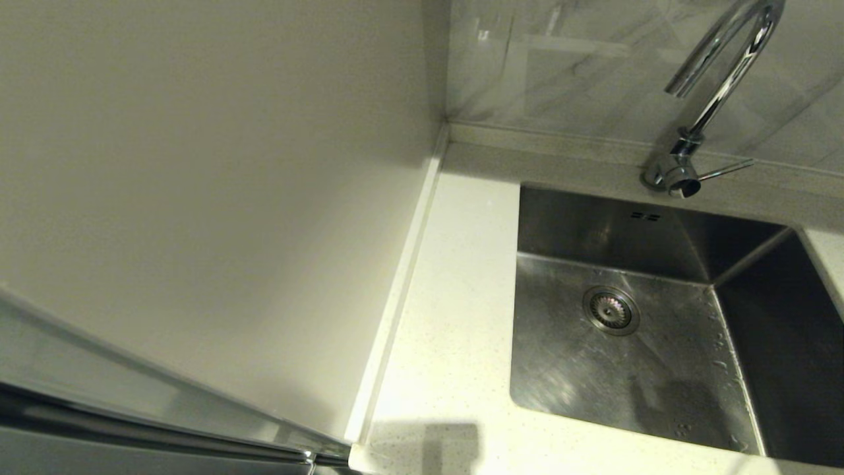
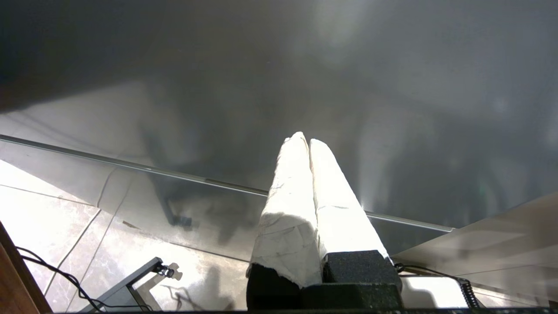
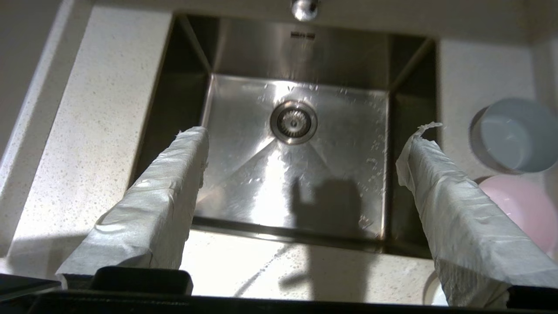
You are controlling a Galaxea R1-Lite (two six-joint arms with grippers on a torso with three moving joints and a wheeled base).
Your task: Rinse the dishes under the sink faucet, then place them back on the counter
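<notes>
The steel sink (image 1: 593, 376) is empty, and its drain strainer (image 1: 610, 310) is bare. Behind it rises the chrome faucet (image 1: 722, 82) with its side lever (image 1: 725, 170). My right gripper (image 3: 307, 135) hangs open above the sink's (image 3: 244, 183) front edge, with nothing between its white-wrapped fingers (image 3: 174, 174). On the counter (image 3: 100, 131) to the right of the basin sit the grey-blue bowl (image 3: 516, 133) and the pink bowl (image 3: 523, 209). A sliver of the white bowl (image 3: 431, 296) shows at the picture's edge. My left gripper (image 2: 305, 139) is shut and empty, parked off the counter. Neither gripper shows in the head view.
A beige wall panel (image 1: 198, 165) bounds the counter (image 1: 455, 297) on the left, with a low upstand (image 1: 402, 277) along it. Marble-look tiles (image 1: 580, 66) back the sink. Water droplets lie on the basin floor. The left wrist view faces a dark glossy panel (image 2: 392, 87) and floor tiles.
</notes>
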